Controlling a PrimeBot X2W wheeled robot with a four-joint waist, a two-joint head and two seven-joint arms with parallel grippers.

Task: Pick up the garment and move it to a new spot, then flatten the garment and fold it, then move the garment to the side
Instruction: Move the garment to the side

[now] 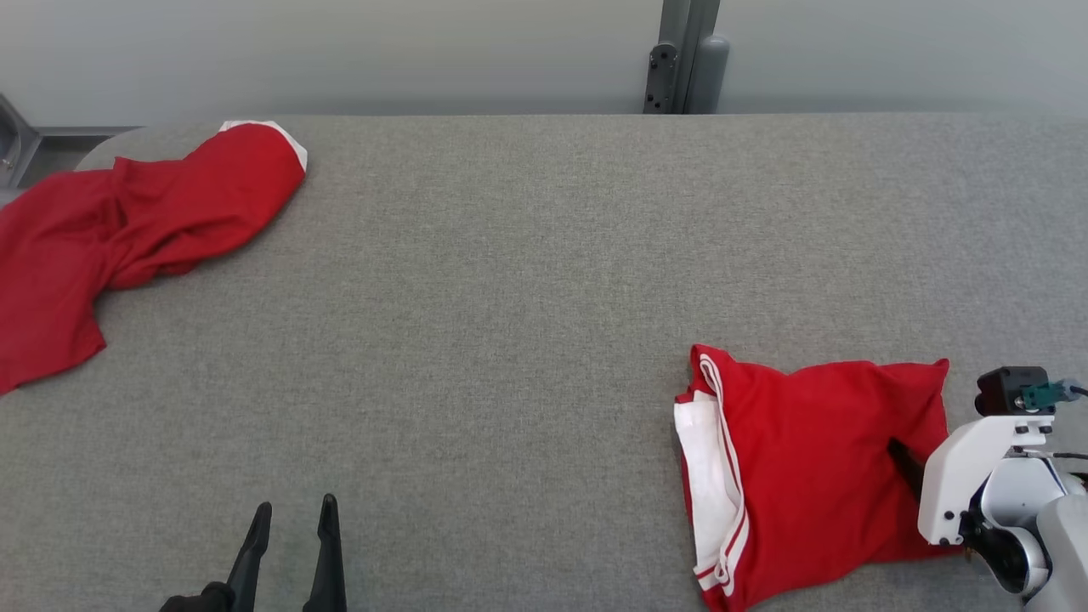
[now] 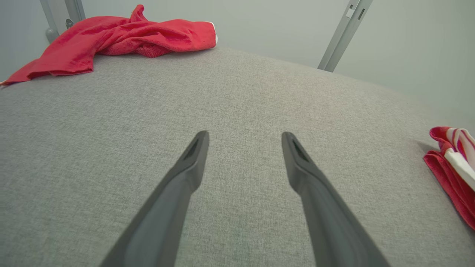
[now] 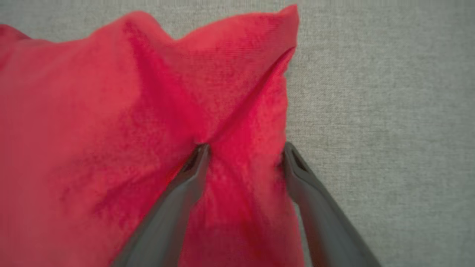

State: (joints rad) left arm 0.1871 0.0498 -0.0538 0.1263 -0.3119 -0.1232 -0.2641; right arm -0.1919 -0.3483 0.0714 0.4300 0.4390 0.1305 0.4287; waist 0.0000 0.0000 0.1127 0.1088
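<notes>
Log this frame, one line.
right gripper: open, straddling edge of folded garment | left gripper: open, over table | grasp: not closed

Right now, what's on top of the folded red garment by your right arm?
The right pincer, jaws apart, presses into the folded garment near its edge, with a ridge of cloth between the fingers. Nothing else shows on it. The right arm covers its lower right corner.

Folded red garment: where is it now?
The folded red garment lies lower right in the head view on the grey table; the right gripper is at its right edge, jaws open astride a fold.
</notes>
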